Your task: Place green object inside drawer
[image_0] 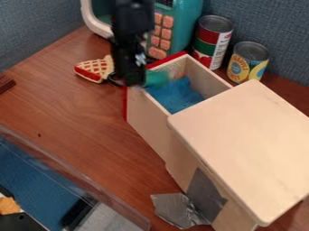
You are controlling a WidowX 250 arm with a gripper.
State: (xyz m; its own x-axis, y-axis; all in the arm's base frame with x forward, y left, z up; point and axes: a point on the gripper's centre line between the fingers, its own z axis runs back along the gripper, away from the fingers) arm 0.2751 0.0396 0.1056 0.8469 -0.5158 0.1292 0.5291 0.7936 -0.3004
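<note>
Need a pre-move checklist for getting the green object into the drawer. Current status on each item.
1. Drawer open: ok, pulled out from the cabinet.
2. Green object at the drawer: ok, at its red-fronted end, next to the gripper.
3. Green object secure in the gripper: cannot tell, contact is hidden.
4. Green object fully below the drawer's rim: cannot tell.
5. Gripper clear of the toy pie slice: cannot tell, they overlap in view.
6. Cans out of the drawer: ok, upright beyond its far side.
</note>
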